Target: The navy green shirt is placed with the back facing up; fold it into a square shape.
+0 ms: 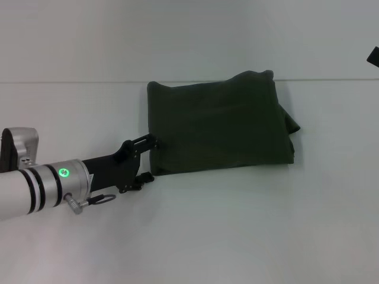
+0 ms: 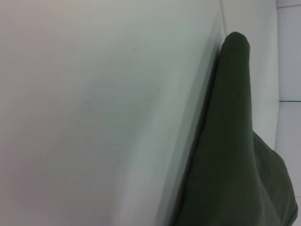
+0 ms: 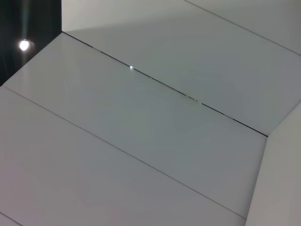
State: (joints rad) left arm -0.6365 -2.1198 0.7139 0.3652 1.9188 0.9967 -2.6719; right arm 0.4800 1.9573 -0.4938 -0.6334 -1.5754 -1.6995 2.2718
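The navy green shirt (image 1: 219,124) lies on the white table (image 1: 237,225), folded into a rough square with its plain side up. Some layers stick out unevenly at its right edge. My left gripper (image 1: 149,158) is at the shirt's left edge, near the front left corner. It is open, with one finger level with the middle of that edge and the other at the corner. The left wrist view shows a raised fold of the shirt (image 2: 235,155) against the table. Only a dark tip of the right arm (image 1: 374,56) shows, high at the far right, away from the shirt.
A seam in the table top runs along the shirt's back edge. The right wrist view shows only pale panels (image 3: 150,132) and a small light (image 3: 23,45).
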